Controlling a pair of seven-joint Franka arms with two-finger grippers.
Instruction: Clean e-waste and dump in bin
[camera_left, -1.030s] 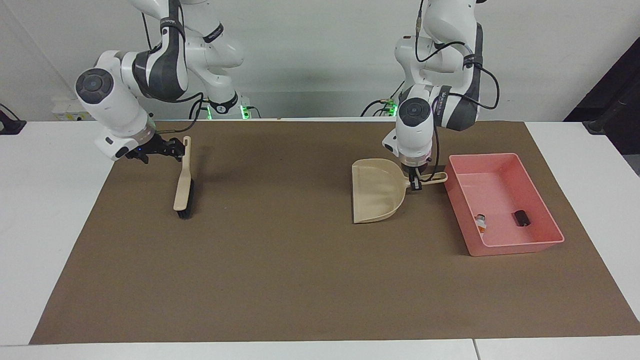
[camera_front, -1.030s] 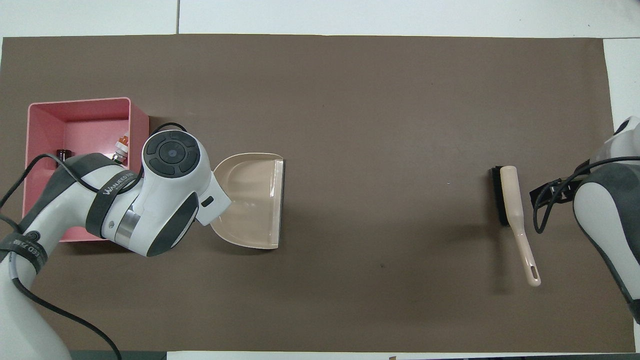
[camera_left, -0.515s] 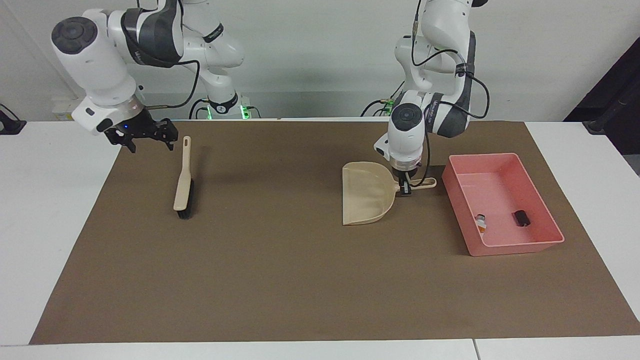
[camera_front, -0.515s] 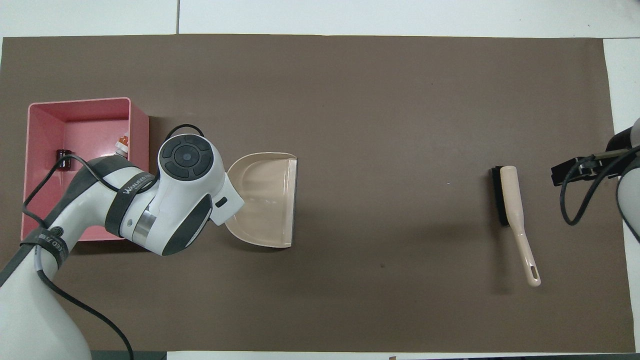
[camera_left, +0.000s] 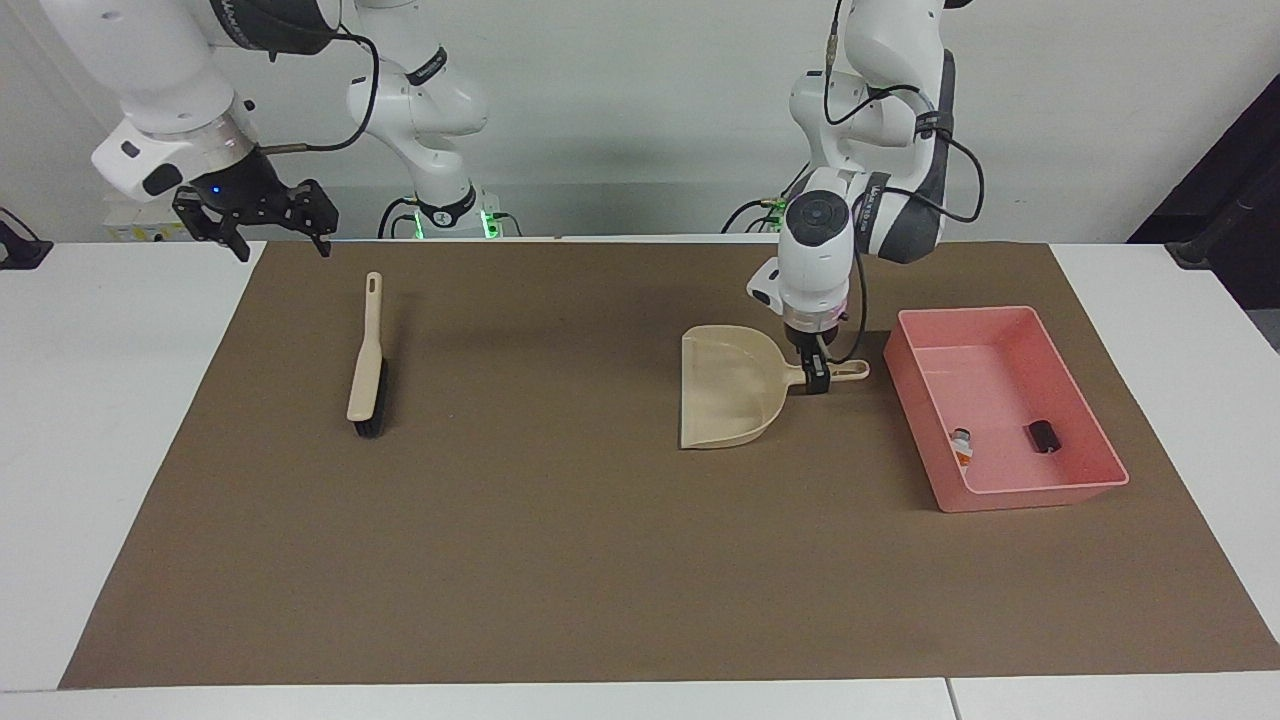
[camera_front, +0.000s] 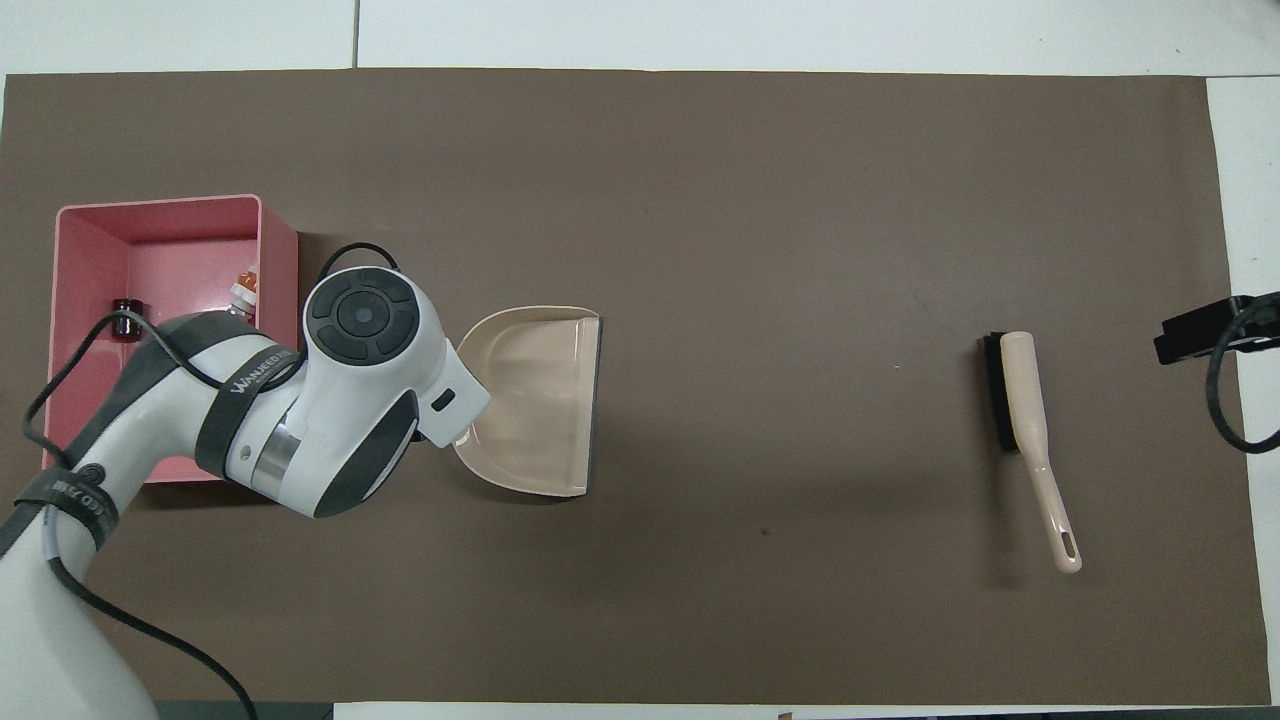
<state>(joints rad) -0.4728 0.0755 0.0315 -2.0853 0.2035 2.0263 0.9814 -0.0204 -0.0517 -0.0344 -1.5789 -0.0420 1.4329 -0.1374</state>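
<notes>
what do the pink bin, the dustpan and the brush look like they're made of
The pink bin looks like moulded plastic: thin even walls, a rolled rim and a soft sheen. The dustpan seems to be smooth beige plastic, one piece with its slotted handle, lightly glossy inside. The brush has a matching beige handle, probably plastic, and dark bristles, likely synthetic, though that cannot be told for sure.

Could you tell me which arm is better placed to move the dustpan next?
Left: the left gripper is at the handle of the dustpan; the right gripper hangs open near the brush.
</notes>
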